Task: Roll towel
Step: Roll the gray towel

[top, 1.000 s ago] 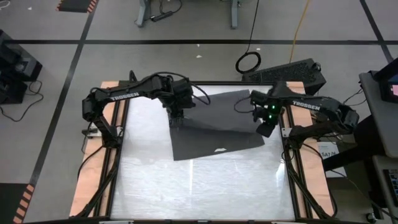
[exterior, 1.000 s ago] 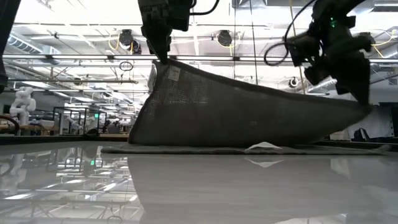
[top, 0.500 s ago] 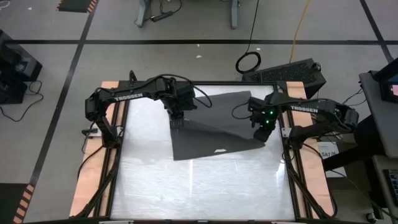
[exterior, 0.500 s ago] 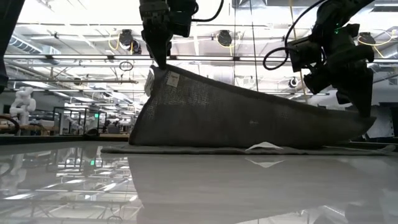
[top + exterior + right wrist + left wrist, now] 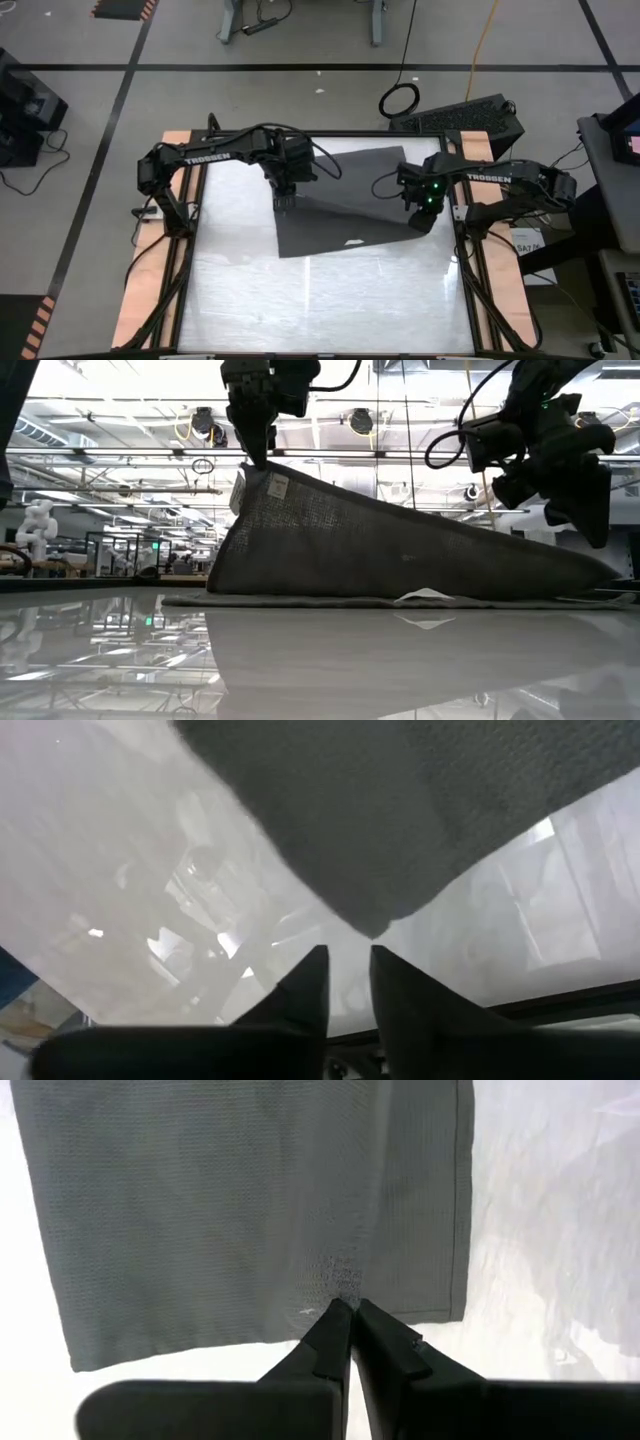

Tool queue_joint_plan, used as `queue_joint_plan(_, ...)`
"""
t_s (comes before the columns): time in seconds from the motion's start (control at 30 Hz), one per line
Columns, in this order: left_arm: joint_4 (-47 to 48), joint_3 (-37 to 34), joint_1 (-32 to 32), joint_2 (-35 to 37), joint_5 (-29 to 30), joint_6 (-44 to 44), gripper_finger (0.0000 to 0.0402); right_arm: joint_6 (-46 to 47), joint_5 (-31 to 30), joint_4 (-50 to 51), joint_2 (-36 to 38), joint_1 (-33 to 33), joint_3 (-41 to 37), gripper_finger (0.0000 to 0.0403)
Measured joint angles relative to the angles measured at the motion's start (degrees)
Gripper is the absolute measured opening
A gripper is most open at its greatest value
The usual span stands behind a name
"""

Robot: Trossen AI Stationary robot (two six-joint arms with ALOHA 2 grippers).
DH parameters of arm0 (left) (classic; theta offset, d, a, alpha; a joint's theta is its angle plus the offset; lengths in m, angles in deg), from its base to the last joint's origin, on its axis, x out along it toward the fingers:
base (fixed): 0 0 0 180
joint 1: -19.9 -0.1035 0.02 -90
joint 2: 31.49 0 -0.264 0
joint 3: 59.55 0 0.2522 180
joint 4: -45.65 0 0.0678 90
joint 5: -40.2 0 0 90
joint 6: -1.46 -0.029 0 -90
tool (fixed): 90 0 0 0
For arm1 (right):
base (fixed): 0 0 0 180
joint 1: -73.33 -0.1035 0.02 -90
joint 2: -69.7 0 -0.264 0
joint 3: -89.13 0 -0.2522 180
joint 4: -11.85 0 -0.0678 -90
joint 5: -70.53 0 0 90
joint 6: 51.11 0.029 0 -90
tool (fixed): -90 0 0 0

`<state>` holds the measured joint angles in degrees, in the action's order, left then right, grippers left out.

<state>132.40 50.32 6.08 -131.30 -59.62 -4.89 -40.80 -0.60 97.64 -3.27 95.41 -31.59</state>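
Observation:
The dark grey towel lies at the far middle of the table, with its near edge and white tag flat on the surface. My left gripper is shut on the towel's left corner and holds it up, so the cloth slopes down from there to the right. The towel's right corner rests on the table. My right gripper hangs just above that corner. In the right wrist view the right gripper is open and holds nothing; the corner lies just past its fingertips. My left gripper pinches the towel's raised left corner between its two fingertips, coming from above and pointing steeply down. The cloth hangs below the fingers and spreads out to its near edge on the table. One layer or several, I cannot tell.
Wooden rails run along the table's left and right sides. Past the far edge are a black box and a cable coil. The glossy near half of the table is free room.
My right gripper has sunk a little with the towel's right corner. That corner has since dropped away from its fingers and now lies on the table. The left corner stays held up.

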Motion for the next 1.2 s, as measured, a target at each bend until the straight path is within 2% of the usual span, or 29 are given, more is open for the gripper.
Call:
queue_joint_plan(0.2,0.0,0.0,0.2,0.0,-0.1,0.0,0.0021,3.5,1.0,0.0,0.0,-0.2,0.0,0.0124)
queue_joint_plan(0.37,0.0,0.0,1.1,0.0,-0.3,-0.1,0.0021,5.4,2.9,0.3,0.8,-0.2,0.0,0.0142)
queue_joint_plan(0.77,0.0,0.0,3.7,0.0,-0.8,-1.1,0.0022,14.7,4.0,-4.7,8.0,-0.2,0.0,0.0146)
queue_joint_plan(1.03,1.3,0.0,5.7,0.0,-6.8,-5.5,0.0025,19.1,4.0,-7.4,12.3,-0.2,0.0,0.0146)
queue_joint_plan(1.2,1.3,0.0,6.8,0.0,-10.2,-6.3,0.0049,19.6,4.0,-7.4,13.4,-0.2,0.0,0.0146)
